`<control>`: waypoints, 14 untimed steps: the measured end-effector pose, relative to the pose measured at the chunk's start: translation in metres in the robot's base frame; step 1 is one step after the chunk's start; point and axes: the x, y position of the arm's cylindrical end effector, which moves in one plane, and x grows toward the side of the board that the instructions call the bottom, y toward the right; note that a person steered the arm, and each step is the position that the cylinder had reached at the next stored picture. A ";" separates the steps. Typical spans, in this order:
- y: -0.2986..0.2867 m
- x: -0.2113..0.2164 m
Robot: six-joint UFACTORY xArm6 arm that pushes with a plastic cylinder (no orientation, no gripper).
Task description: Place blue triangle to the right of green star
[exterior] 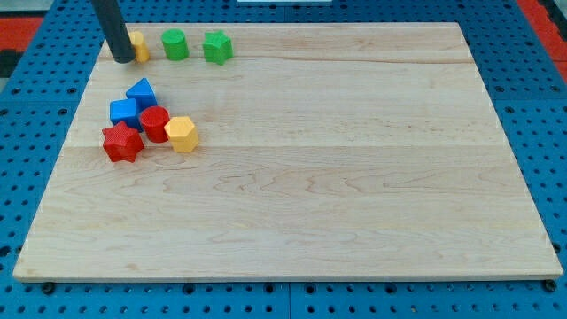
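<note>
The blue triangle [142, 91] lies at the board's left, at the top of a cluster of blocks. The green star [217, 47] lies near the view's top edge of the board, up and to the right of the triangle. My tip [121, 58] rests at the top left of the board, touching the left side of a yellow block [139, 46]. It is above the blue triangle, a short gap away, and well left of the green star.
A green cylinder [174, 43] sits between the yellow block and the green star. Below the triangle are a blue cube [125, 112], a red cylinder [154, 122], a red star [121, 143] and a yellow hexagon [181, 134]. The wooden board [337, 177] lies on a blue pegboard.
</note>
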 end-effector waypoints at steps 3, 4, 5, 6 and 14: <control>-0.012 0.038; -0.021 0.058; -0.001 0.089; 0.042 0.105; 0.094 0.042</control>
